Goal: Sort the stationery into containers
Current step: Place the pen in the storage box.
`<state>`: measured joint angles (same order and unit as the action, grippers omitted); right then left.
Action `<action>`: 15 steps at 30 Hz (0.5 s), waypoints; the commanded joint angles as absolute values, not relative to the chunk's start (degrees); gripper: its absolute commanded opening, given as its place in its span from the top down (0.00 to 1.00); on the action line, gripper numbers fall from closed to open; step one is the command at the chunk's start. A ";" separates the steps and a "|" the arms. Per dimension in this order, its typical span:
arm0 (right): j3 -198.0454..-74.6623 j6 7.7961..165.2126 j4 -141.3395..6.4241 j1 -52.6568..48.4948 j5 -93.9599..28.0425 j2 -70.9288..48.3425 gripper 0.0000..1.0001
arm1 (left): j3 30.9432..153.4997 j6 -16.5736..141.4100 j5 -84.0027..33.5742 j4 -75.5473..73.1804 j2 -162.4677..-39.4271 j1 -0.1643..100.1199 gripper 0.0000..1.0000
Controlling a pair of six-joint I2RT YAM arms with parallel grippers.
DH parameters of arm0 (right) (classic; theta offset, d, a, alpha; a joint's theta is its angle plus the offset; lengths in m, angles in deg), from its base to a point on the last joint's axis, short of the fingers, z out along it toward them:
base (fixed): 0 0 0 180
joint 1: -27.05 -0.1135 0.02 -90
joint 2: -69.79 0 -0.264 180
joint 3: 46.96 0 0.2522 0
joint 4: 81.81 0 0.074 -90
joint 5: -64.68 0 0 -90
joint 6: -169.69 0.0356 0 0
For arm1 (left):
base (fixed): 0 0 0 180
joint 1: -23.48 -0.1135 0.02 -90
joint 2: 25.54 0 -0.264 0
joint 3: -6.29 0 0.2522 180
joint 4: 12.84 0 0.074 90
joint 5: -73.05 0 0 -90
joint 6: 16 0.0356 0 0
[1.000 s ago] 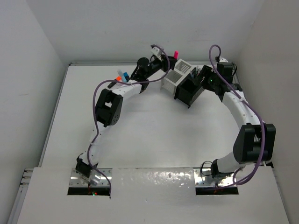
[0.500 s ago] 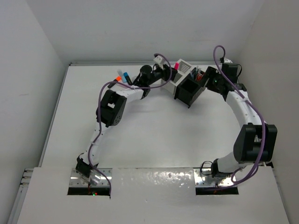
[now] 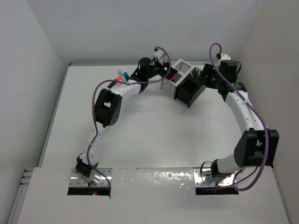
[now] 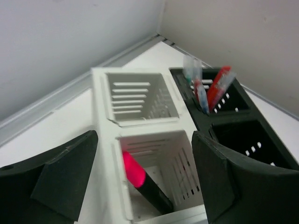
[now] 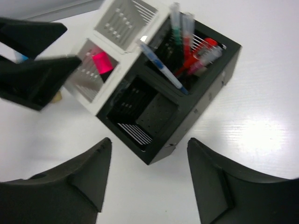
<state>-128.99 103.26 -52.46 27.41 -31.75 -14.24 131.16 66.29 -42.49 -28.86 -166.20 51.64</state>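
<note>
Table (image 3: 154,135): white, walled on three sides.

Left arm (image 3: 108,105) reaches to the far middle. Right arm (image 3: 243,112) curves in from the right. Both wrists end at the joined boxes.

White box (image 3: 184,66) and black box (image 3: 189,95) stand side by side and touch, at the far side of the table right of centre. Each has two compartments with slotted walls.

Left gripper (image 4: 145,140): jaws spread wide and empty, one finger either side of the near white compartment, hovering above its rim.

Right gripper (image 5: 149,142): jaws also apart, holding nothing, by the far right end of the black box.

Pink highlighter (image 4: 133,170): dark body with a pink cap, leaning inside the white compartment nearest the left gripper, cap up. It is free of both grippers.

Orange highlighter (image 3: 118,77) and blue highlighter (image 3: 125,74) lie flat on the table beside the left forearm, well left of the boxes.

Pens (image 5: 180,44): red, green, blue and clear ones bunched in the far black compartment, tips above the rim, tilted.

Small tan bit (image 5: 57,97) on the table by the white box. It is possibly the eraser, but too blurred to be sure.
</note>
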 commanded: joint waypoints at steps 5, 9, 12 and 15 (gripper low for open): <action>-132.35 100.43 -55.39 24.24 -32.17 -12.39 0.51 | 145.81 68.10 -37.26 5.62 -156.32 36.42 0.68; -132.52 100.96 -56.10 22.83 -31.39 -13.35 0.51 | 145.74 73.02 -33.15 18.90 -155.88 29.73 0.65; -133.40 101.57 -55.84 22.04 -31.03 -15.02 0.48 | 146.00 80.75 -30.32 22.79 -157.55 27.35 0.51; -135.42 102.19 -54.70 20.99 -30.86 -16.78 0.47 | 148.01 83.40 -28.29 27.89 -161.06 24.98 0.41</action>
